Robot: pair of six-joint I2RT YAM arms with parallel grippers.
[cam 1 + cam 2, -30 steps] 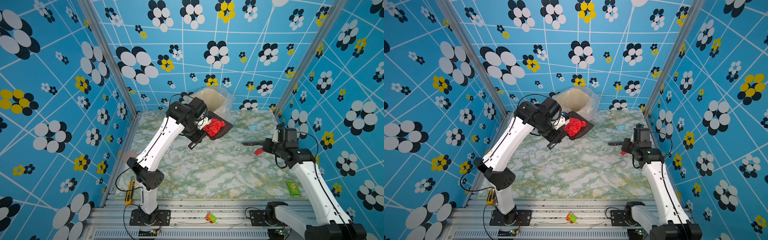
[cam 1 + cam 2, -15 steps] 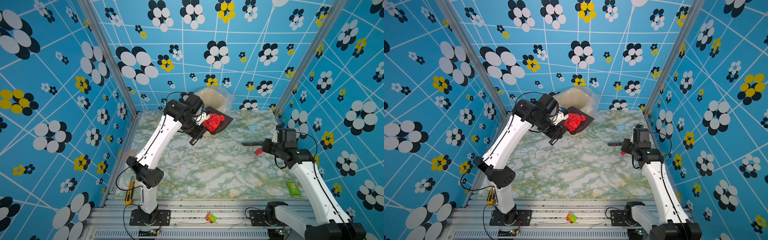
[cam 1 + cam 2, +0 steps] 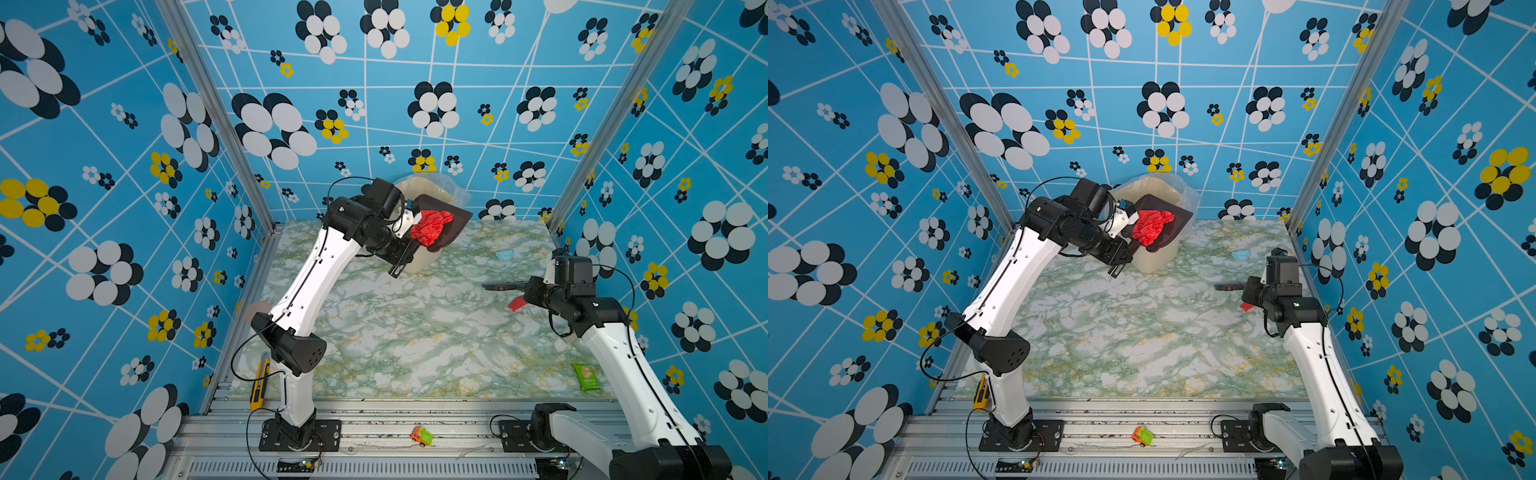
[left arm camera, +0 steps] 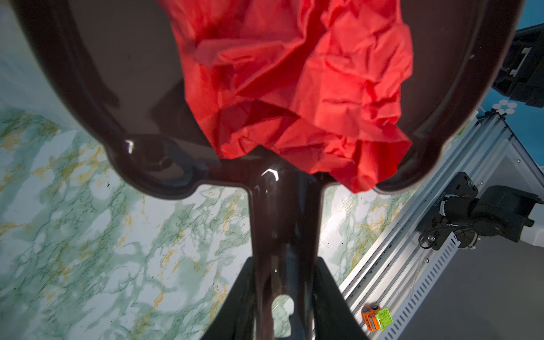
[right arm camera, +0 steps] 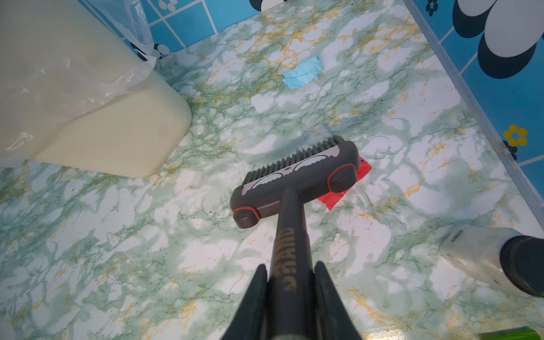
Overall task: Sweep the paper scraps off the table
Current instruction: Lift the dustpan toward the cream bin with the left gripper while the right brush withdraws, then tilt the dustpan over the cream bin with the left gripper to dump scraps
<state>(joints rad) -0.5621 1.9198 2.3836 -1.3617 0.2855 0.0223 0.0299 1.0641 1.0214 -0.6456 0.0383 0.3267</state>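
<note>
A crumpled red wad (image 3: 430, 226) (image 3: 1150, 228) (image 4: 294, 88) lies in a dark brown dustpan (image 3: 455, 220) (image 3: 1177, 220) (image 4: 117, 59), bunched toward the handle end with one corner hanging over the rim. The pan is raised off the marbled surface (image 3: 415, 340) and tilted. In both top views it overlaps the mouth of a cream bin (image 3: 419, 262) (image 3: 1158, 259) lined with clear plastic, which stands at the far edge. The left tool (image 4: 285, 265) is pinched on the dustpan's handle, one finger on each side.

Two more scraps are on the surface. A light blue scrap (image 3: 505, 254) (image 3: 1241, 254) (image 5: 303, 72) lies alone near the far right corner, well apart from the bin. A small red scrap (image 3: 517, 303) (image 5: 335, 197) lies nearer the right side, partly covered in the right wrist view by the head of a grey brush (image 3: 503, 286) (image 5: 294, 176). Whether the bristles touch it cannot be told. The right tool (image 5: 290, 268) (image 3: 525, 286) is pressed tight on the brush's handle, with the brush pointing toward the middle of the surface.

A flat green snack packet (image 3: 586, 376) lies by the near right edge, and a tiny orange-green toy car (image 3: 420, 436) sits on the front rail
</note>
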